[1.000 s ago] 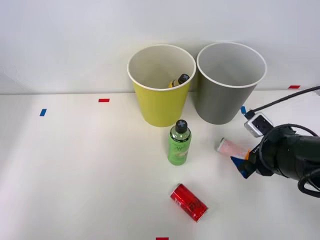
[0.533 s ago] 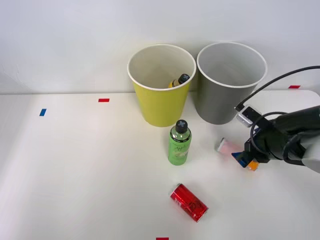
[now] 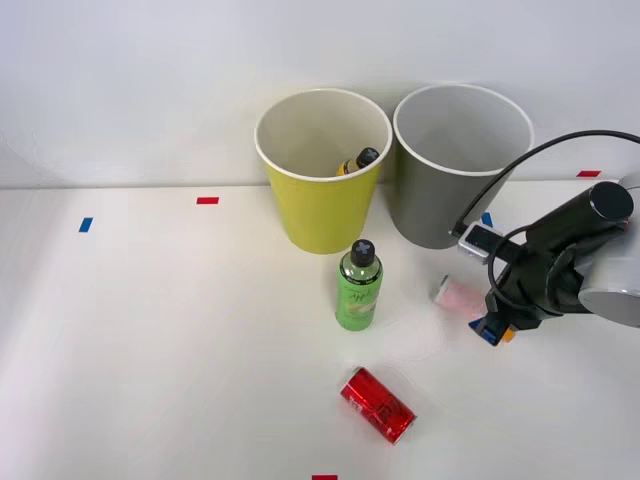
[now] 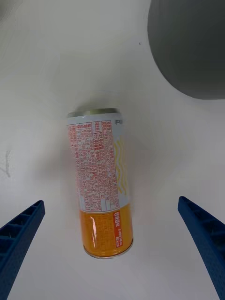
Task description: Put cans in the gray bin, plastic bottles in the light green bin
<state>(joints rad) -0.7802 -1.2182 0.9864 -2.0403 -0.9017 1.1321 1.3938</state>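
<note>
Right arm reaching in low from the right side of the front view, wrist angled downward, right gripper (image 3: pixel 490 328) with blue ribbed fingers (image 4: pixel 21 234) spread wide apart, nothing held

Little wording can be made out anywhere. The pale pink can (image 4: pixel 100 183) lying on the table carries a block of small red print and, on its orange end, a few lines of white print, mostly too fine to read. The green bottle (image 3: pixel 358 288) has a label, and the red can (image 3: pixel 378 404) dark markings, both illegible.
</note>
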